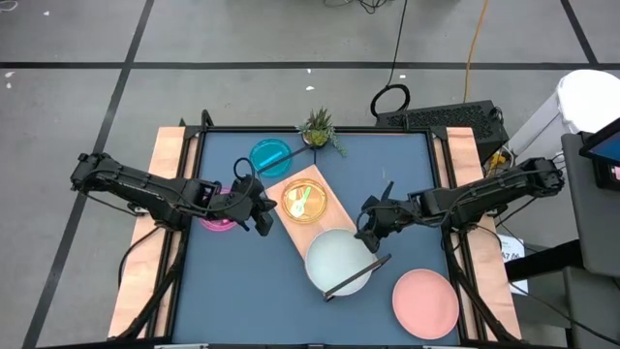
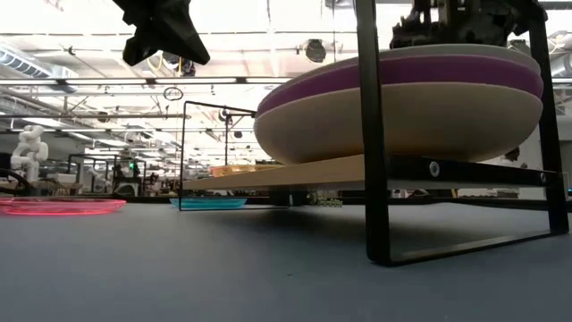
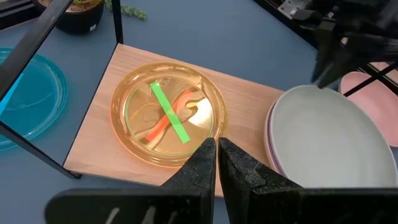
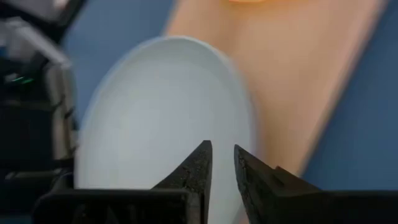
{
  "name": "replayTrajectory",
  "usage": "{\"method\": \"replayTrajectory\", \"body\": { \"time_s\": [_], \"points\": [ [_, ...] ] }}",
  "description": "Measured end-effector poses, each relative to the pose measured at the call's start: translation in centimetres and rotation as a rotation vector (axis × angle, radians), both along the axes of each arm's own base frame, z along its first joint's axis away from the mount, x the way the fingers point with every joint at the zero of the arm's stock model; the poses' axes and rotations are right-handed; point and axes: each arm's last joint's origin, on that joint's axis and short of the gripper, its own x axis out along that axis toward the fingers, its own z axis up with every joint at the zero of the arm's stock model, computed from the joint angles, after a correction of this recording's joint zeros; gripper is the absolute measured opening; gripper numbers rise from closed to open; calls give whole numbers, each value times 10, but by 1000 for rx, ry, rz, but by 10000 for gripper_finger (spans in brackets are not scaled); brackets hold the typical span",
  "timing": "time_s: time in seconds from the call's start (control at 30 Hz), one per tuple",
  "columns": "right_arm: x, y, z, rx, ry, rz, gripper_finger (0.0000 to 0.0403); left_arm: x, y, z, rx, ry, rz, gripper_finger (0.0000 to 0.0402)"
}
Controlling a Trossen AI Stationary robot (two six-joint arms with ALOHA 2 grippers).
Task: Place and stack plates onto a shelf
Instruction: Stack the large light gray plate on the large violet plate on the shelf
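The wooden shelf lies slantwise on the blue table. An orange translucent plate with a green strip showing in it sits on the shelf's far end. On the near end, a pale blue-white plate tops a purple and a cream plate. The cyan plate, magenta plate and salmon pink plate rest flat on the table. My left gripper hovers shut beside the orange plate. My right gripper hangs above the pale plate's far rim, its fingers a little apart.
A small potted plant stands at the table's far edge, next to the cyan plate. The shelf's black wire frame rises around the board and crosses in front of the stack. Bare blue tabletop lies toward the near left.
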Motion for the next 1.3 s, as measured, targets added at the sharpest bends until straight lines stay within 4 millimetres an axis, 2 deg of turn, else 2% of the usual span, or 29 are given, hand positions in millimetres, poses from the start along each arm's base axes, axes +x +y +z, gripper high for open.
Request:
{"method": "replayTrajectory", "body": {
  "time_s": [0.2,0.4,0.63,0.77,1.3],
  "points": [
    [-1,0,-1,-5,16,7,20,0,0,0,0,0,0,23],
    [8,5,7,50,-110,131,2,0,0,0,-9,-3,7,23],
    [17,6,-13,10,-42,171,1,0,0,0,-3,0,3,23],
    [26,3,-22,45,-40,209,1,0,0,0,-3,3,3,23],
    [25,-31,-30,49,61,19,0,0,0,0,-7,4,6,23]
  ]
}}
